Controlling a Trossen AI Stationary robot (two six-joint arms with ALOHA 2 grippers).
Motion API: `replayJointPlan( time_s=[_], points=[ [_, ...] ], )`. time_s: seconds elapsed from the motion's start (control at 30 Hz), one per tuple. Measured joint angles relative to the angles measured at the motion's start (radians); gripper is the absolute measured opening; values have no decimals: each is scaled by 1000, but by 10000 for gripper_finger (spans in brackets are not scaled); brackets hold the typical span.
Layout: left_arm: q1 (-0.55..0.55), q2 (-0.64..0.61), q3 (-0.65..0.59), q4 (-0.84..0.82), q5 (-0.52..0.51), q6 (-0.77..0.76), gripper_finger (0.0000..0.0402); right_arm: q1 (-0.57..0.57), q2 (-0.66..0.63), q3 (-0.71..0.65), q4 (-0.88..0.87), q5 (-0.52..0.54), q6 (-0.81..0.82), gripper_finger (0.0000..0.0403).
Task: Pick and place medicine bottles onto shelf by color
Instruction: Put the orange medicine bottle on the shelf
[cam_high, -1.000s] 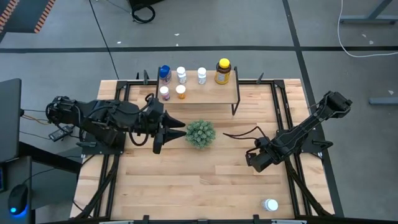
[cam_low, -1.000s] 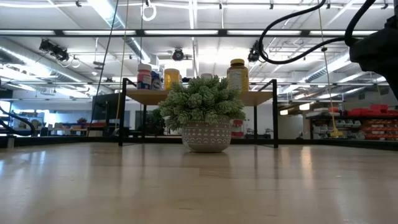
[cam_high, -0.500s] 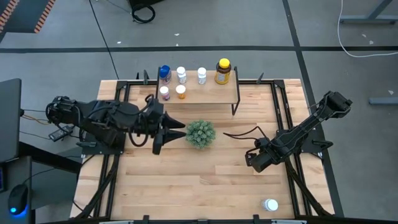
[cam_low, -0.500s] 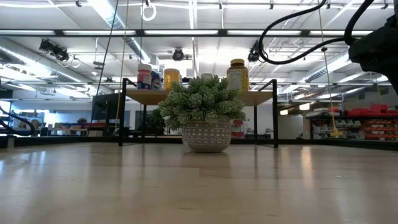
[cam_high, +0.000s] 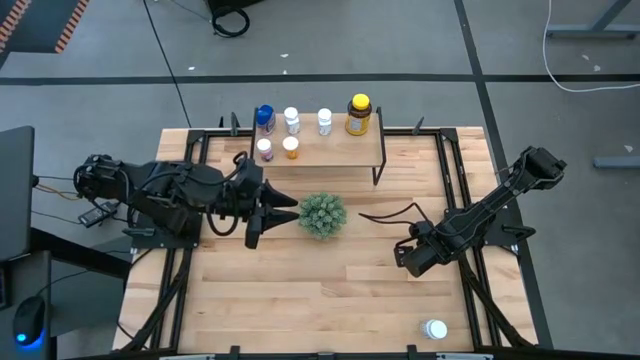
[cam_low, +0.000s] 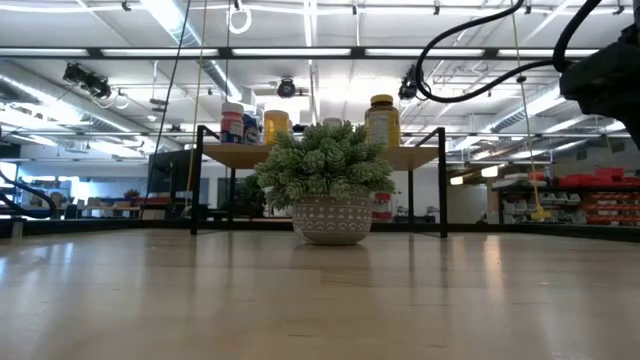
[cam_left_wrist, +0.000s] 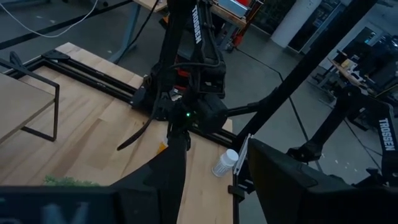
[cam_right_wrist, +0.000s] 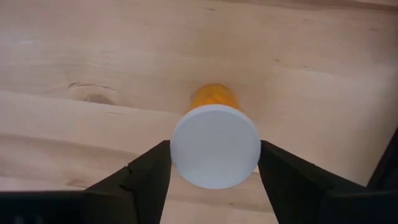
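Right gripper (cam_high: 408, 256), right of the plant (cam_high: 322, 215), is clasping an orange bottle (cam_right_wrist: 214, 144) by its cap for shelving; left gripper (cam_high: 268, 213) is waiting, fingers spread.

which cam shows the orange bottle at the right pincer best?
Right wrist view: the orange bottle is mid-frame, white cap toward the camera, between the right pincer fingers. In the high view the arm covers it; the left wrist view shows only an orange sliver; the low view misses it.
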Motion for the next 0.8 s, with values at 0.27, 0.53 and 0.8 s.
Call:
replayJointPlan(
  time_s=[0.27,0.53,0.8],
  points=[
    [0,0,0,0,0,4,174,0,0,0,0,17,0,229],
    [0,0,0,0,0,6,173,-24,0,56,3,30,-47,228],
    [3,0,0,22,-1,62,173,-200,0,224,-4,134,-351,228]
  ],
)
